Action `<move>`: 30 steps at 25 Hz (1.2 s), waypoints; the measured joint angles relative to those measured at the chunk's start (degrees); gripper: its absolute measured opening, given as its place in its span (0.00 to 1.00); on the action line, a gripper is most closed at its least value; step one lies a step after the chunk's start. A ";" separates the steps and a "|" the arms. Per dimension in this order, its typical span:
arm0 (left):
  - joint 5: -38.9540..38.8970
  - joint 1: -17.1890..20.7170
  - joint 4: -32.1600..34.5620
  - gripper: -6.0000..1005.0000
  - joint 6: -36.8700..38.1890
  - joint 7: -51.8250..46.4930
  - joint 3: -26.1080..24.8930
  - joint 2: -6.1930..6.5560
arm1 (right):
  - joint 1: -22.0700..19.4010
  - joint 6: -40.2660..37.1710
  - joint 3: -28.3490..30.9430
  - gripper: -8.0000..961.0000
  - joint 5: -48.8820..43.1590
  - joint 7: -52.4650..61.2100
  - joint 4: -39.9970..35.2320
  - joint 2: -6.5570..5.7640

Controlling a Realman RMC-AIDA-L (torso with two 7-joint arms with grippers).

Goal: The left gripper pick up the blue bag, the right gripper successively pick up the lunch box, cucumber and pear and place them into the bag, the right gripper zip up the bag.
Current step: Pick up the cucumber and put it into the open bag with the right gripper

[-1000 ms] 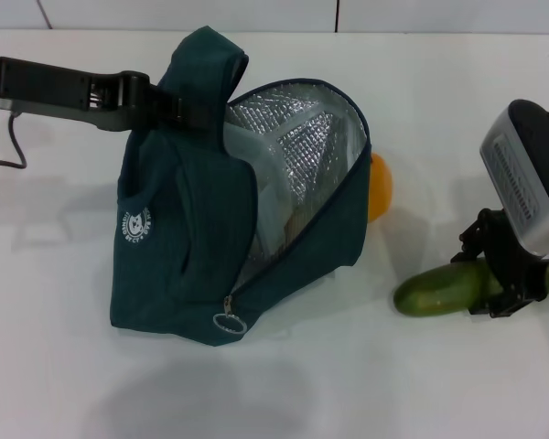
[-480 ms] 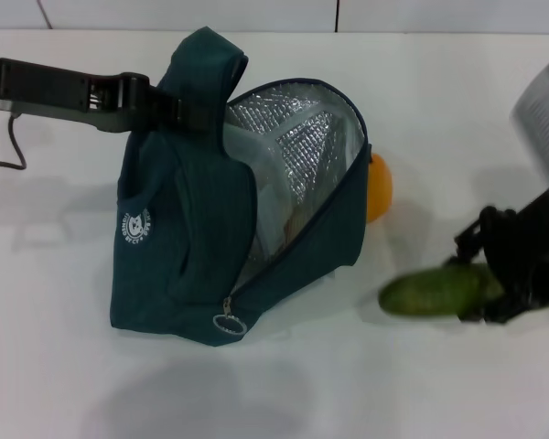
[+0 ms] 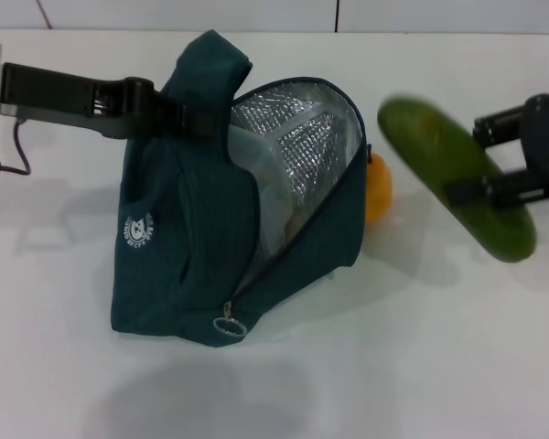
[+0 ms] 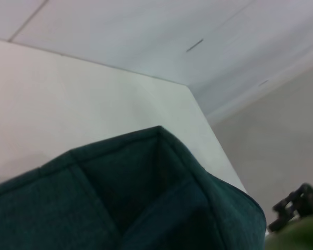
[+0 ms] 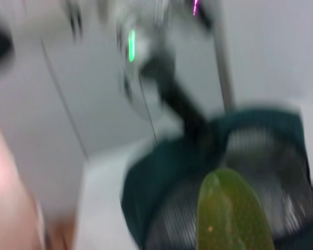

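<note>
left gripper (image 3: 169, 114) clamped on the blue bag (image 3: 210, 238) at a handle near the top, on the robot's left side of the mouth. holding it up keeps the fabric taut and the zipper mouth gaping toward the right arm, foil lining exposed. needed because the bag would slump shut otherwise. bag base on the white table (image 3: 366, 366), ring zipper pull (image 3: 228, 326) hanging at the low front end of the opening, zipper fully undone.

lunch box (image 3: 256, 174): pale clear shape inside against the foil, looks already loaded. cannot confirm lid or sticker from here.

right gripper (image 3: 480, 187) pinching the cucumber (image 3: 457, 178) across its middle, fingers pressed onto both sides. cucumber off the table, tilted, blurred, near end pointing toward the bag mouth, far end lower toward the right. grip near mid-length probably chosen so it balances and does not swing. right wrist view shows the cucumber tip aimed at the open foil interior, so alignment looks decent.

pear (image 3: 377, 186) on the table, touching or just beside the bag's right wall, half hidden behind it. sits under the cucumber's likely path, low enough not to matter.

judged step: 2 of 3 items, cucumber mid-transfer. pear and zip remaining.

risk: cucumber about as long as the bag is wide, so needs to go in angled along the opening, else catches the zipper edge or pushes the bag off the left grip.
</note>
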 joint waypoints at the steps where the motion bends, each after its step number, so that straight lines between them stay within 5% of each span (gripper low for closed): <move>1: -0.02 -0.22 -1.03 0.05 0.08 -0.01 -0.01 0.11 | 0.00 0.02 0.98 0.62 3.27 0.24 4.19 -0.88; 5: -0.05 -0.52 -2.26 0.05 0.11 0.16 0.12 0.34 | 0.01 0.91 1.39 0.63 14.53 -1.69 17.16 -2.32; 7: -0.06 -0.61 -2.24 0.05 0.14 0.33 0.17 0.36 | -0.18 1.65 1.55 0.63 17.57 -3.76 20.31 -1.25; 10: -0.06 -0.64 -2.08 0.05 0.16 0.44 0.16 0.37 | -0.92 4.30 1.36 0.63 20.15 -7.01 21.76 2.58; 12: -0.06 -0.77 -2.06 0.05 0.17 0.62 0.16 0.36 | -0.69 6.65 -0.49 0.63 22.64 -10.23 24.69 3.70; 21: 0.14 -1.60 -2.34 0.05 0.04 1.64 0.14 0.27 | 2.98 13.26 -12.79 0.65 41.72 -27.33 40.15 3.96; 30: 0.30 -1.92 -2.37 0.05 -0.04 1.84 0.14 0.12 | 4.75 17.19 -30.74 0.66 55.79 -31.35 41.77 4.01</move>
